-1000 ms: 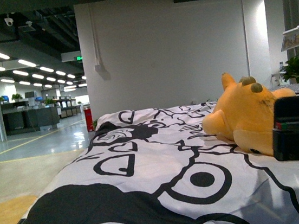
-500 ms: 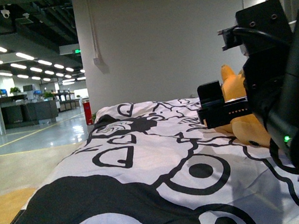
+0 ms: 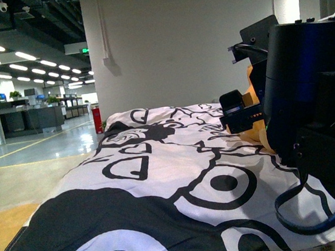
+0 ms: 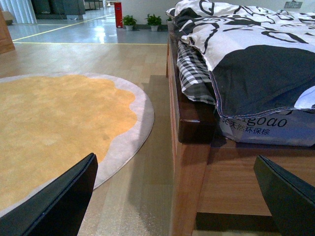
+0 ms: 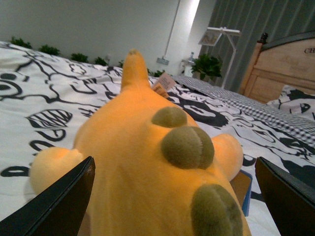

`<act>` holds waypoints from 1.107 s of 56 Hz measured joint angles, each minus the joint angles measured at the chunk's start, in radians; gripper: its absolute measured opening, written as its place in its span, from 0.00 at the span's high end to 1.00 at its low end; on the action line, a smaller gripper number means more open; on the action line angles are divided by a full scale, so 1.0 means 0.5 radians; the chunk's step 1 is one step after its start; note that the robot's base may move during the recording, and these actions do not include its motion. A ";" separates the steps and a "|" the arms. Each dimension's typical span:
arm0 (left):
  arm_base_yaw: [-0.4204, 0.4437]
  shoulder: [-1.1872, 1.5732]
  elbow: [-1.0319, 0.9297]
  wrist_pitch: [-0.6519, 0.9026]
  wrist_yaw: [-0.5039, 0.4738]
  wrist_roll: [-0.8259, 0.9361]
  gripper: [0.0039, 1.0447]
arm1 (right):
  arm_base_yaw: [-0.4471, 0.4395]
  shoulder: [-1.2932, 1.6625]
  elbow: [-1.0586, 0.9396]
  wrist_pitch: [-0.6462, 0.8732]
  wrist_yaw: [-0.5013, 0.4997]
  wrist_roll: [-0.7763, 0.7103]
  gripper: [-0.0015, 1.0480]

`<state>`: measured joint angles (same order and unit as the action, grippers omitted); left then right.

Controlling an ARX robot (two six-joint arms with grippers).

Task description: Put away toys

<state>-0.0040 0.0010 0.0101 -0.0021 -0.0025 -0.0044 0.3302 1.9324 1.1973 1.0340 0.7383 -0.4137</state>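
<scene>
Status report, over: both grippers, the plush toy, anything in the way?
Left gripper open, empty, low beside the bed. Right gripper open at the plush toy lying on the blanket. Nothing seen blocking.

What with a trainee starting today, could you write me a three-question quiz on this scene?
1. True or false: the right gripper has its fingers open, with the plush toy between them.
2. In the left wrist view, what lies beside the bed? A. an orange rug B. a red ball C. a blue crate
3. Fill in: the plush toy lies on ____-and-white bedding.
Key: 1 true; 2 A; 3 black.
</scene>
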 joint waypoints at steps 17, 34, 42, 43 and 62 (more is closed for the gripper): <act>0.000 0.000 0.000 0.000 0.000 -0.001 0.06 | -0.091 0.025 0.089 -0.438 0.006 0.123 0.06; 0.000 0.000 0.000 0.000 0.000 0.000 0.06 | -0.097 -0.018 0.090 -0.690 -0.177 0.293 0.43; 0.000 0.000 0.000 0.000 -0.001 -0.001 0.06 | -0.137 -0.130 0.090 -0.896 -0.397 0.515 0.66; 0.000 0.000 0.000 0.000 0.000 -0.001 0.06 | -0.140 -0.140 0.090 -0.907 -0.420 0.526 0.68; 0.000 0.000 0.000 0.000 -0.001 -0.001 0.06 | -0.378 -0.678 -0.111 -1.112 -1.170 1.067 0.92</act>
<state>-0.0040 0.0010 0.0101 -0.0021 -0.0029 -0.0048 0.1410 1.5936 1.1416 0.4782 0.1532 0.1200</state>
